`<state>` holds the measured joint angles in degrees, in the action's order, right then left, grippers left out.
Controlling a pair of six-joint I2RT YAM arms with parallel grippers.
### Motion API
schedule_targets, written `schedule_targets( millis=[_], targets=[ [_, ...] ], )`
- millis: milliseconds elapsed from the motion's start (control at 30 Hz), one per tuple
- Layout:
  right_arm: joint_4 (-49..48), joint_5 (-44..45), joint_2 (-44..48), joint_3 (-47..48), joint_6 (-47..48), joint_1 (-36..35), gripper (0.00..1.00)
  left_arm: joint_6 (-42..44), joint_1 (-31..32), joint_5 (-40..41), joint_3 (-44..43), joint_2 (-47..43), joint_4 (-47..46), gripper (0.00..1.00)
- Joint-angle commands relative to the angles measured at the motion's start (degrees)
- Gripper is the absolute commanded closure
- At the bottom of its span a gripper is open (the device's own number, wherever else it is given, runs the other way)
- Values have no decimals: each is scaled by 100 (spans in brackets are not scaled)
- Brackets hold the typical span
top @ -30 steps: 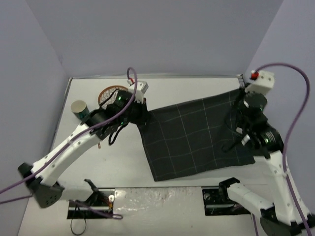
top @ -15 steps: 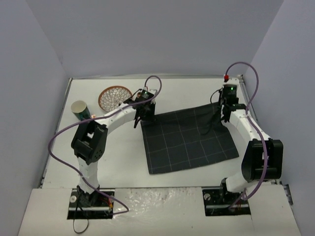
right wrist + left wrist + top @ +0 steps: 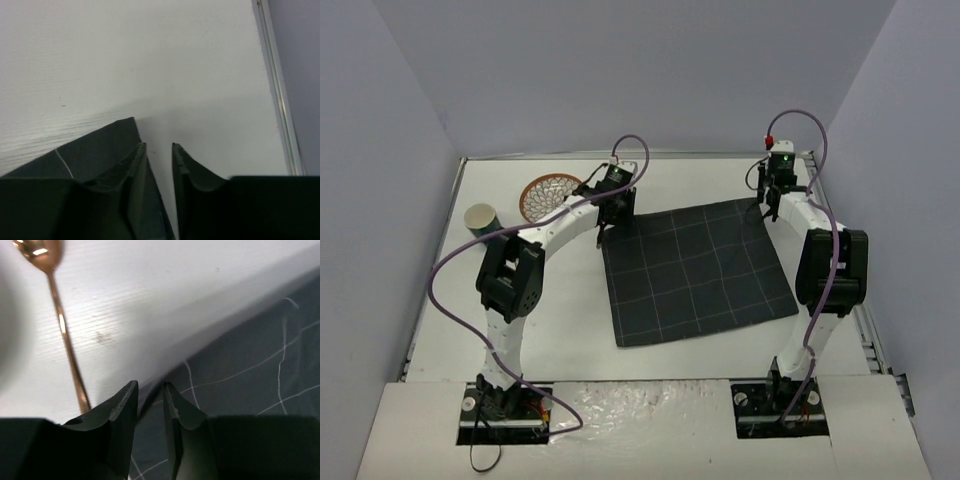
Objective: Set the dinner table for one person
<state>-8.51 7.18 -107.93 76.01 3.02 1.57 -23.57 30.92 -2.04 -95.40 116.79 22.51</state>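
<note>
- Dinner table (image 3: 570, 340): large, flat, matte white rectangular tabletop. It fills the floor of the grey-walled enclosure, carries every other object, and has both arm bases bolted at its near edge.
- Dark blue-green cup (image 3: 480, 218) with a pale inside: stands upright near the left edge of the table, towards the far side.
- Round patterned plate with an orange rim (image 3: 548, 198): lies just right of the cup and slightly farther back, apart from it.
- Slender copper-coloured metal spoon (image 3: 63, 330): seen only in the left wrist view. It lies flat on the white surface, left of the cloth and apart from it.
- Left gripper (image 3: 150, 384): sits low at the far-left corner of the cloth. Its fingers are a narrow gap apart, and the cloth's edge runs into that gap. Contact cannot be told.
- Dark grey square cloth with thin pale grid lines (image 3: 695, 270): lies spread right of centre, slightly rotated.
- Right gripper (image 3: 159, 145): is well above the table at the cloth's far-right corner. Its fingers are slightly parted with bare table showing between them, and the corner lies by the left finger.
</note>
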Motion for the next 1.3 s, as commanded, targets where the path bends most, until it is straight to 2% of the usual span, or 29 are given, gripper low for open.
schedule_targets(
  millis=[0, 100, 200, 333, 467, 567, 667, 767, 900, 1000, 1267],
  targets=[
    [55, 183, -53, 862, 129, 94, 68, 244, -161, 437, -396, -223, 131, 70],
    [442, 20, 260, 1164, -62, 90, 46, 315, -165, 458, -583, -467, 280, 52],
    [657, -225, 693, 971, -301, 90, 35, 318, -157, 319, -629, -762, 455, 35],
    [792, -596, 1610, 136, -1258, 72, 26, 301, -95, 102, -427, -1518, 810, 20],
    [779, -853, 2299, -1040, -1987, 54, 23, 232, -24, -3, 335, -2450, 910, 14],
    [710, -879, 2543, -1686, -2265, 46, 23, -4, 84, -121, 1307, -2981, 538, 14],
    [630, -930, 2656, -2167, -2419, 46, 25, -413, 295, -171, 2094, -3308, -43, 24],
    [304, -1012, 2685, -2637, -2664, 47, 33, -634, 589, -182, 2546, -3173, -552, 34],
    [31, -834, 2533, -3081, -3021, 54, 50, -693, 926, -19, 2707, -2726, -882, 48],
    [-116, -530, 2253, -3192, -3233, 70, 58, -709, 1074, 35, 2784, -2292, -1159, 53],
    [-432, -208, 1409, -3120, -3474, 352, 59, -1104, 1145, -102, 2896, -1303, -1460, 63]
  ],
)
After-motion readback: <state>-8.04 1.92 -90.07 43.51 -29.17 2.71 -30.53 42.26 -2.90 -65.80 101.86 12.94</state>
